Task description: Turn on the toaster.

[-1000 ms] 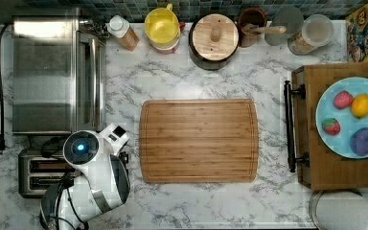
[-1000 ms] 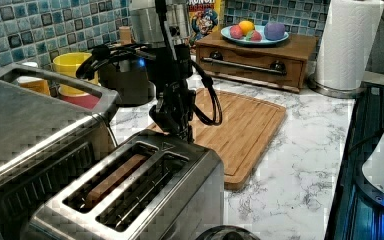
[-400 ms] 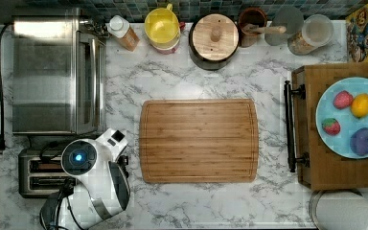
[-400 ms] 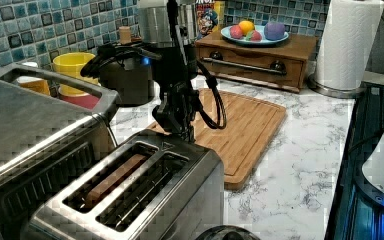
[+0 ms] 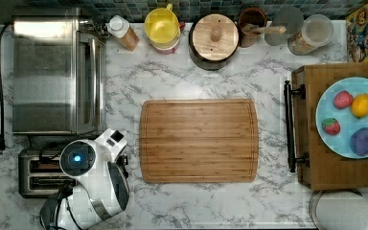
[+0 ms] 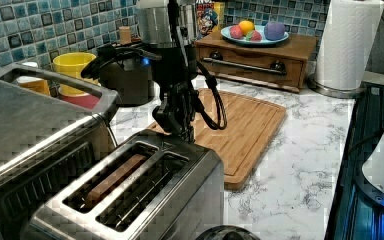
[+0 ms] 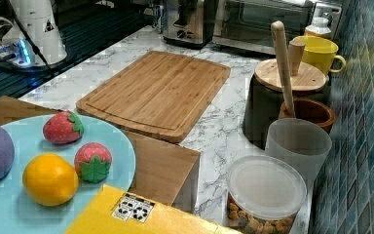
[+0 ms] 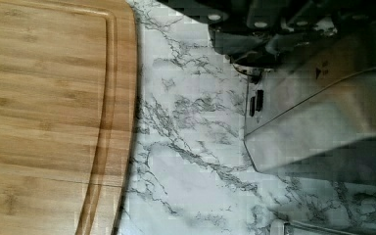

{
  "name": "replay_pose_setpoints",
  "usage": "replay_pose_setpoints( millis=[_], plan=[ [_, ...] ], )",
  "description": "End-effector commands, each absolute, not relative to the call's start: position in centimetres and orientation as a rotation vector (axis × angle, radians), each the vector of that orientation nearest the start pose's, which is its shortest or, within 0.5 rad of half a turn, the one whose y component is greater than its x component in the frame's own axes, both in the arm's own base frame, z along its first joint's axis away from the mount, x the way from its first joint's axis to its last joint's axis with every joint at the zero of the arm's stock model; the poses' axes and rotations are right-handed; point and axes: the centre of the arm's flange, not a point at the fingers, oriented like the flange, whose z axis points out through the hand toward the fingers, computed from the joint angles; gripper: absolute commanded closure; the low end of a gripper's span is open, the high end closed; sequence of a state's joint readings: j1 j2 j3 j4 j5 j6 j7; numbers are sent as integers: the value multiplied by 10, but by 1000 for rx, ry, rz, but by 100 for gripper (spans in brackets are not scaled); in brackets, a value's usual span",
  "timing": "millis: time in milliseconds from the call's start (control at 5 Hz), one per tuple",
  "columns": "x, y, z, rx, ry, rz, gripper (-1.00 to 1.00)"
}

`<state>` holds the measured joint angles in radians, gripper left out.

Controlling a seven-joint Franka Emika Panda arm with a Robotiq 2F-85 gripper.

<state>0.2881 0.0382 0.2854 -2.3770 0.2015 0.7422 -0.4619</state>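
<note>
While our gripper (image 6: pixel 182 131) hangs at the far end of the toaster (image 6: pixel 145 192) in the left view, the fingertips sit right at the edge of its top, on the side facing the cutting board (image 6: pixel 242 122). We cannot tell from any view whether the fingers are spread or pressed together; they read as one dark cluster.

From above, the toaster (image 5: pixel 36 172) stands at the top view's lower left, just below the big toaster oven (image 5: pixel 57 74), and our arm covers its right end. Its long axis runs left to right in the top view, slots along that line, so the end we are over is the one nearest the board (image 5: pixel 199 141). The wrist view has the steel body (image 8: pixel 323 122) close under the fingers, with two small dark marks on its end face; we cannot make out a lever knob for certain. We judge the lever lies straight down from the fingertips, so the coming move is likely a downward press along that end face.

By count: one arm, one toaster with two slots, one toaster oven, one cutting board. The right view catches the toaster (image 7: pixel 185 22) far across the counter.
</note>
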Motion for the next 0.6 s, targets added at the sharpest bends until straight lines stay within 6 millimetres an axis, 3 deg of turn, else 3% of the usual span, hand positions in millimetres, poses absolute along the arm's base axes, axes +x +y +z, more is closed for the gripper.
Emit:
replay_pose_setpoints(
  millis=[200,600],
  plan=[
    [307,259,179,-3107,-251,636,100],
    [307,259,179,-3107,-251,635,100]
  ],
)
